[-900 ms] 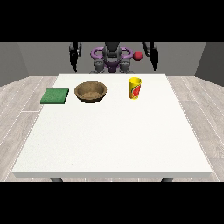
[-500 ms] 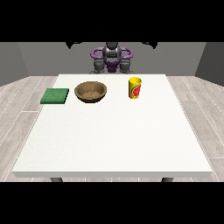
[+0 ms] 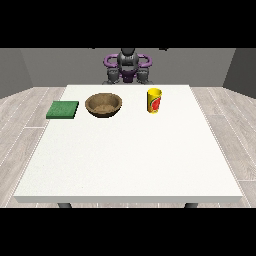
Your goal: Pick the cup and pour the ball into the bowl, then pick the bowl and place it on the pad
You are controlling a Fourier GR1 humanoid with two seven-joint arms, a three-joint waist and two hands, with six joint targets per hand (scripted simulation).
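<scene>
The white table [image 3: 130, 155] carries a brown bowl [image 3: 103, 105] at the far middle, with a green pad [image 3: 63, 109] apart at its left. A yellow cup [image 3: 154, 100] stands upright at the bowl's right. Both hands are out of view, so their state I cannot tell.

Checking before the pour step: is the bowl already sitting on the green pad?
No, the bowl stands on the white table beside the green pad, with a strip of table between them.

A yellow cup with a red-and-green mark [image 3: 154, 100] stands on the plain white table [image 3: 130, 160]. The round bowl [image 3: 103, 105] is speckled brown; the flat square pad [image 3: 63, 109] is green.
</scene>
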